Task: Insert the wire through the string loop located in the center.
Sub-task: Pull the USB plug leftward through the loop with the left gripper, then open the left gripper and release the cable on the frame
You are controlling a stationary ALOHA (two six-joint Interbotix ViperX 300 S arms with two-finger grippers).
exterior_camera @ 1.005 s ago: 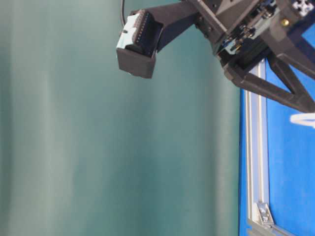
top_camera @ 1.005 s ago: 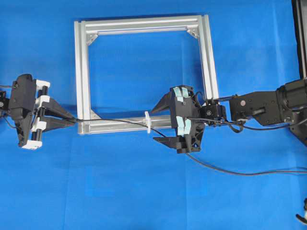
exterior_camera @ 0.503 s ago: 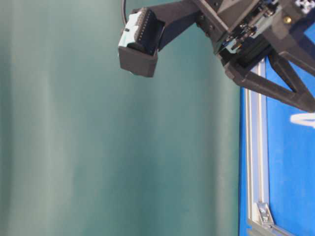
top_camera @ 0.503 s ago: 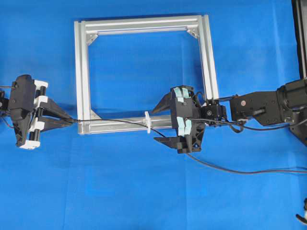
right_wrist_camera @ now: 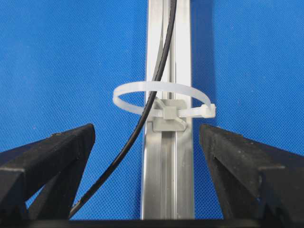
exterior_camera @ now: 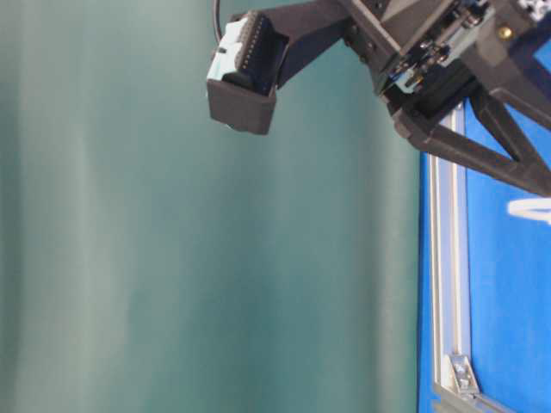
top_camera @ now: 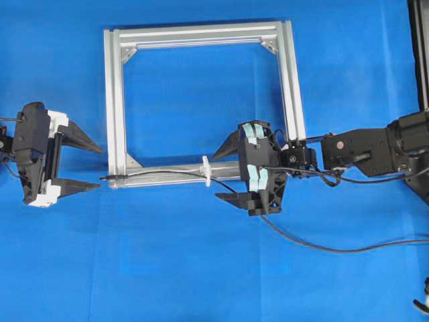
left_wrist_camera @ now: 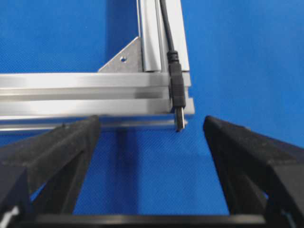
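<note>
The thin black wire (top_camera: 161, 172) lies along the front rail of the silver frame (top_camera: 114, 100) and passes through the white string loop (top_camera: 206, 172). Its plug tip (left_wrist_camera: 176, 95) rests on the frame's front-left corner. My left gripper (top_camera: 99, 168) is open and empty, with its fingers on either side of the plug tip but apart from it; in the left wrist view it (left_wrist_camera: 152, 128) sits just short of the plug. My right gripper (top_camera: 216, 176) is open and straddles the rail just right of the loop (right_wrist_camera: 161, 90). The wire (right_wrist_camera: 142, 118) runs between its fingers, untouched.
The wire trails off to the right over the blue mat (top_camera: 335, 248). The right arm (top_camera: 362, 151) stretches in from the right edge. The table-level view shows the right gripper's body (exterior_camera: 250, 69) above the frame rail (exterior_camera: 448, 258).
My left gripper has opened and let go of the wire. The plug tip now rests on the frame corner. The right gripper has stayed put.
</note>
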